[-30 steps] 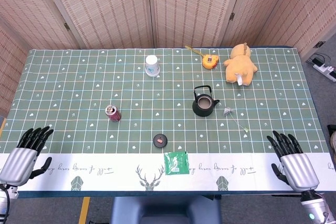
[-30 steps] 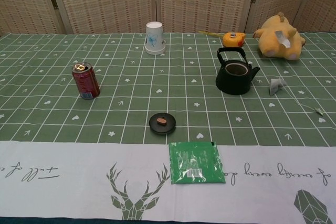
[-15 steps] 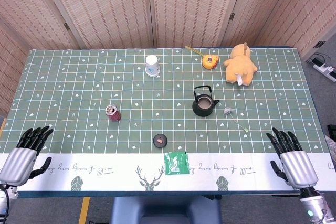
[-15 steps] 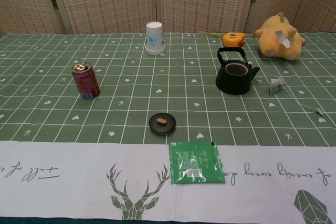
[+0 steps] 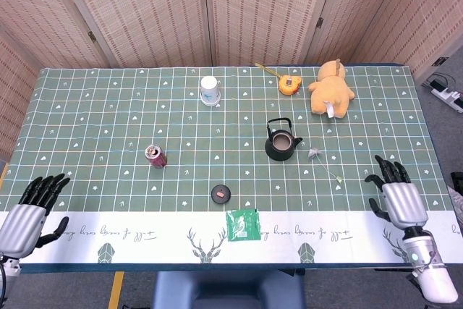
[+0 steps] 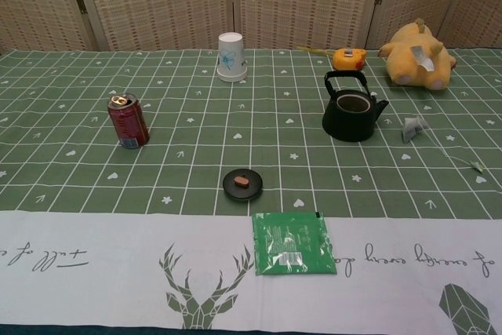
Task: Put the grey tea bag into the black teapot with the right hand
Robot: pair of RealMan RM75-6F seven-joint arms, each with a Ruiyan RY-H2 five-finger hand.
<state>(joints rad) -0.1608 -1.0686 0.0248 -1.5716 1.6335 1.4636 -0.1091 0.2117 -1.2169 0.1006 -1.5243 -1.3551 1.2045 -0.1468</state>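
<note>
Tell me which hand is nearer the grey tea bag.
Right. The right hand sits at the table's near right edge, a short way from the grey tea bag beside the black teapot. The left hand is at the near left edge.

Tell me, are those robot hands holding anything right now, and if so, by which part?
Nothing is held. The left hand and right hand both hover open near the table's front edge. The grey tea bag lies untouched beside the black teapot.
</note>
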